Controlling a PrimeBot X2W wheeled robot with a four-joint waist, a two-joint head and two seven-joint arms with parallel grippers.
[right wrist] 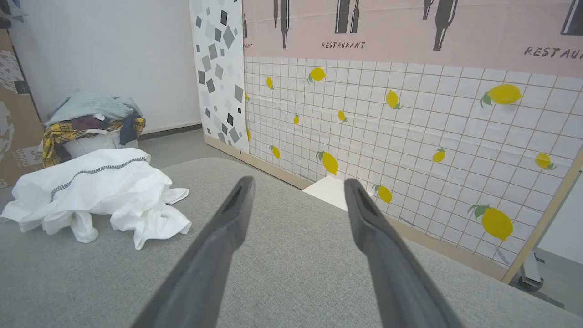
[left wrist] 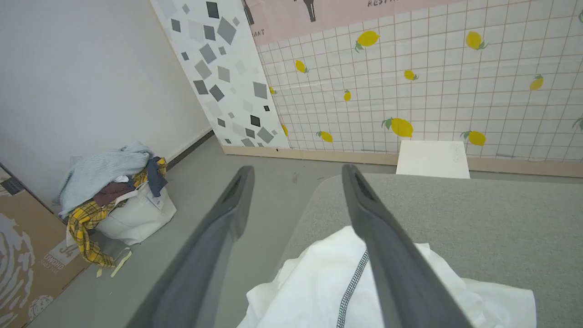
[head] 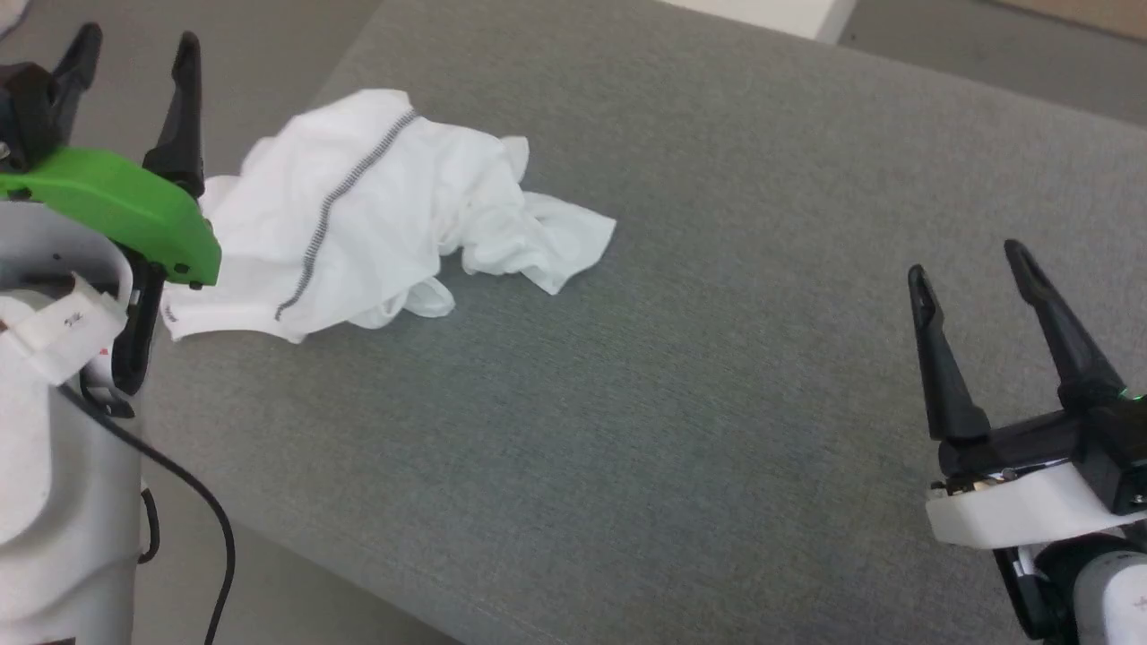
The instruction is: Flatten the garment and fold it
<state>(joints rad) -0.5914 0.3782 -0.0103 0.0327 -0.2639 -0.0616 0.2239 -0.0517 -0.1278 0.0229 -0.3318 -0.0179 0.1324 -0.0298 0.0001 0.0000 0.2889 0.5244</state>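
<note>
1. Left claw (head: 136,40), fingers apart and empty, hangs just beside the crumpled thin white fabric garment (head: 376,206) with grey-stitched trim.
2. That garment lies on the left part of the grey fabric surface (head: 717,376).
3. Right claw (head: 964,260), likewise apart, sits well away.

One garment (head: 385,233), one grey surface (head: 717,358), one white box (left wrist: 432,159), one clothes heap (left wrist: 109,177), two pairs of jaws
</note>
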